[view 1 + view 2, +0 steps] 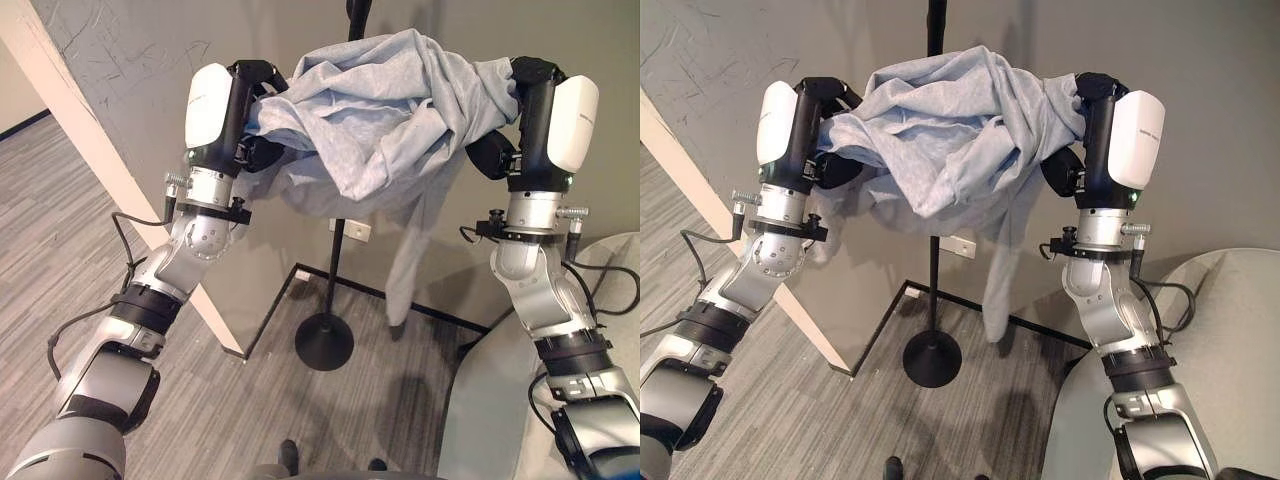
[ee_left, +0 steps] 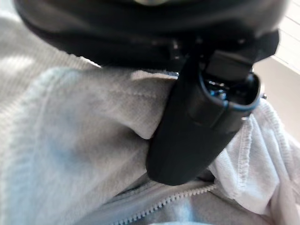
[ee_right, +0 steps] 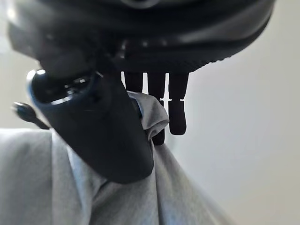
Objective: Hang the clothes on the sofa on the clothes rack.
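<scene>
A light grey zip-up garment (image 1: 370, 110) is held up in the air, bunched between both hands. My left hand (image 1: 252, 80) is shut on its left edge; in the left wrist view the thumb (image 2: 197, 131) presses into the cloth (image 2: 84, 140) above the zip. My right hand (image 1: 528, 80) pinches a fold at the right edge, with its thumb (image 3: 103, 136) against the cloth (image 3: 47, 187). One sleeve (image 1: 405, 270) hangs loose below. The black clothes rack pole (image 1: 338, 270) stands right behind the garment on a round base (image 1: 324, 341), and its top (image 1: 358, 12) shows above the cloth.
A pale slanting beam (image 1: 60, 90) runs down at the left in front of the grey wall. A white wall socket (image 1: 357, 230) sits beside the pole. The grey sofa (image 1: 500, 400) fills the lower right corner. Wood-look floor lies around the rack base.
</scene>
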Robot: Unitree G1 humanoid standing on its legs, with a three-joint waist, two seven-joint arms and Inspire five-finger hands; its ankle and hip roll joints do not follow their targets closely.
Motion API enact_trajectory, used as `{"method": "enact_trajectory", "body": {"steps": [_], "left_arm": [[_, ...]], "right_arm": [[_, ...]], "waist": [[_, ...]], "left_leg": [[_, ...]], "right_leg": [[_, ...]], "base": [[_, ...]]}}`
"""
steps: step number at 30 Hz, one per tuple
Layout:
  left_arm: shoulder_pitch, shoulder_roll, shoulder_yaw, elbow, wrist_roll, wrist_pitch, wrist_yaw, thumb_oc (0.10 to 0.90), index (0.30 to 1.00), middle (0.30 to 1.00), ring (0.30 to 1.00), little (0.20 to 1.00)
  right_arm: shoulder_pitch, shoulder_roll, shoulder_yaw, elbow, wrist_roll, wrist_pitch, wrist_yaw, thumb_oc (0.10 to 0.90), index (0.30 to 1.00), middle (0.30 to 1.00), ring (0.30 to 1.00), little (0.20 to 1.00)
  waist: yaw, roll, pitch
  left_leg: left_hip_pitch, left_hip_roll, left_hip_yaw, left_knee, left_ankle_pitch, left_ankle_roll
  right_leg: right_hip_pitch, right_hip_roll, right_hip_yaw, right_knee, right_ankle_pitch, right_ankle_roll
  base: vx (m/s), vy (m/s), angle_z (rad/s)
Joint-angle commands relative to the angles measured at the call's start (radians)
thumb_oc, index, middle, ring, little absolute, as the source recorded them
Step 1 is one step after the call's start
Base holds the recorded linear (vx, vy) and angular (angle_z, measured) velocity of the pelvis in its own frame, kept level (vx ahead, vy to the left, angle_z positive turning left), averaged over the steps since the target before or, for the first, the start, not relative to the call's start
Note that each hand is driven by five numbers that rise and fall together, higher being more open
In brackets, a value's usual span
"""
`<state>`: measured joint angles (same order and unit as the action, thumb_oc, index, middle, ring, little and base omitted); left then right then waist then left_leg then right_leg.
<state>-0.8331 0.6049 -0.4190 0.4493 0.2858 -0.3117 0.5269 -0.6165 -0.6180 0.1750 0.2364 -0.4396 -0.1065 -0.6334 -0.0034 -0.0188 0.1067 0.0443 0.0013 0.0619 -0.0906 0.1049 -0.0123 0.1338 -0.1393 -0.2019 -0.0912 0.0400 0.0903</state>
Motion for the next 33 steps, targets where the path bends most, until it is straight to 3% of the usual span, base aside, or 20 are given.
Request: {"method": "enact_trajectory", "body": {"steps": [1,7,12,14,16,18,24,25,26,27,28,32,33], "left_arm": [[-0.124,0.095,0.061,0.138,-0.014,0.042,0.079,0.4,0.3,0.3,0.3,0.3],[-0.167,0.081,0.03,0.208,-0.028,0.064,0.074,0.4,0.3,0.3,0.3,0.3],[-0.112,0.06,0.026,0.246,-0.07,0.064,0.019,0.4,0.3,0.3,0.3,0.3],[0.017,0.03,0.073,0.23,-0.113,0.059,-0.027,0.4,0.3,0.3,0.3,0.3],[0.059,0.018,0.09,0.221,-0.121,0.056,-0.04,0.4,0.3,0.3,0.3,0.3],[0.223,-0.07,0.141,0.211,-0.172,0.034,-0.071,0.4,0.3,0.3,0.3,0.3],[0.356,-0.148,0.185,0.163,-0.254,0.015,-0.058,0.4,0.3,0.3,0.3,0.3],[0.376,-0.165,0.189,0.151,-0.276,0.013,-0.055,0.411,0.316,0.316,0.316,0.316],[0.39,-0.181,0.195,0.14,-0.299,0.009,-0.047,0.433,0.349,0.349,0.349,0.349],[0.4,-0.191,0.2,0.133,-0.312,0.007,-0.041,0.458,0.387,0.387,0.387,0.387],[0.413,-0.204,0.203,0.125,-0.324,0.003,-0.035,0.469,0.404,0.404,0.404,0.404],[0.448,-0.236,0.216,0.07,-0.363,-0.011,-0.019,0.645,0.667,0.667,0.667,0.667],[0.453,-0.239,0.221,0.057,-0.369,-0.015,-0.019,0.648,0.672,0.672,0.672,0.672]], "right_arm": [[-0.103,-0.149,-0.095,0.088,0.07,0.087,-0.122,0.4,0.3,0.3,0.3,0.3],[-0.17,-0.172,-0.04,0.211,0.106,0.103,-0.106,0.4,0.3,0.3,0.3,0.3],[-0.152,-0.154,0.031,0.283,0.169,0.079,0.006,0.4,0.3,0.3,0.3,0.3],[-0.058,-0.11,0.048,0.249,0.184,0.07,0.099,0.4,0.3,0.3,0.3,0.3],[-0.02,-0.098,0.051,0.237,0.177,0.068,0.123,0.4,0.3,0.3,0.3,0.3],[0.123,-0.023,0.069,0.228,0.183,0.043,0.198,0.4,0.3,0.3,0.3,0.3],[0.236,0.064,0.061,0.166,0.227,0.015,0.228,0.4,0.3,0.3,0.3,0.3],[0.252,0.081,0.062,0.159,0.242,0.007,0.229,0.42,0.331,0.331,0.331,0.331],[0.262,0.103,0.059,0.147,0.263,-0.003,0.226,0.546,0.519,0.519,0.519,0.519],[0.272,0.115,0.059,0.138,0.277,-0.01,0.226,0.8,0.9,0.9,0.9,0.9],[0.281,0.131,0.058,0.124,0.295,-0.021,0.227,0.8,0.9,0.9,0.9,0.9],[0.326,0.173,0.058,0.073,0.355,-0.053,0.234,0.8,0.9,0.9,0.9,0.9],[0.333,0.18,0.057,0.067,0.365,-0.058,0.236,0.8,0.9,0.9,0.9,0.9]], "waist": [[0.023,0.008,-0.151],[0.021,0.009,-0.149],[0.016,0.009,-0.138],[0.014,0.006,-0.13],[0.014,0.006,-0.129],[0.022,-0.003,-0.116],[0.03,-0.01,-0.114],[0.032,-0.012,-0.115],[0.035,-0.014,-0.113],[0.035,-0.015,-0.113],[0.037,-0.017,-0.113],[0.04,-0.021,-0.111],[0.04,-0.021,-0.11]], "left_leg": [[0.028,0.057,0.021,0.003,-0.065,-0.053],[0.04,0.061,0.023,0.003,-0.072,-0.054],[0.05,0.065,0.027,0.003,-0.074,-0.055],[0.056,0.069,0.029,0.003,-0.075,-0.055],[0.057,0.07,0.03,0.003,-0.076,-0.055],[0.057,0.072,0.028,0.003,-0.075,-0.056],[0.054,0.075,0.022,0.003,-0.076,-0.055],[0.053,0.075,0.02,0.003,-0.076,-0.055],[0.052,0.075,0.018,0.003,-0.075,-0.055],[0.052,0.076,0.016,0.003,-0.075,-0.055],[0.052,0.076,0.015,0.003,-0.075,-0.055],[0.053,0.079,0.013,0.003,-0.076,-0.056],[0.053,0.08,0.013,0.003,-0.076,-0.056]], "right_leg": [[0.009,-0.06,0.019,0.068,-0.013,0.078],[0.009,-0.059,0.023,0.067,-0.011,0.082],[0.005,-0.054,0.031,0.071,-0.01,0.08],[0.006,-0.052,0.033,0.068,-0.01,0.077],[0.007,-0.052,0.033,0.066,-0.01,0.076],[0.009,-0.049,0.026,0.06,-0.012,0.071],[0.014,-0.046,0.019,0.046,-0.01,0.068],[0.015,-0.045,0.018,0.045,-0.01,0.067],[0.015,-0.044,0.016,0.045,-0.011,0.066],[0.015,-0.043,0.015,0.044,-0.011,0.065],[0.017,-0.042,0.014,0.042,-0.01,0.064],[0.019,-0.04,0.011,0.038,-0.01,0.061],[0.019,-0.04,0.011,0.038,-0.01,0.061]], "base": [[0.05,0.021,-0.02],[0.03,0.007,-0.13],[-0.01,-0.009,-0.08],[0.02,-0.019,-0.08],[0.01,-0.009,-0.1],[0.01,-0.011,-0.03],[0.0,0.0,0.0],[0.0,0.0,0.0],[0.0,0.0,0.0],[0.0,0.0,0.0],[0.0,0.0,0.0],[0.0,-0.01,0.04],[0.0,0.0,0.0]]}}
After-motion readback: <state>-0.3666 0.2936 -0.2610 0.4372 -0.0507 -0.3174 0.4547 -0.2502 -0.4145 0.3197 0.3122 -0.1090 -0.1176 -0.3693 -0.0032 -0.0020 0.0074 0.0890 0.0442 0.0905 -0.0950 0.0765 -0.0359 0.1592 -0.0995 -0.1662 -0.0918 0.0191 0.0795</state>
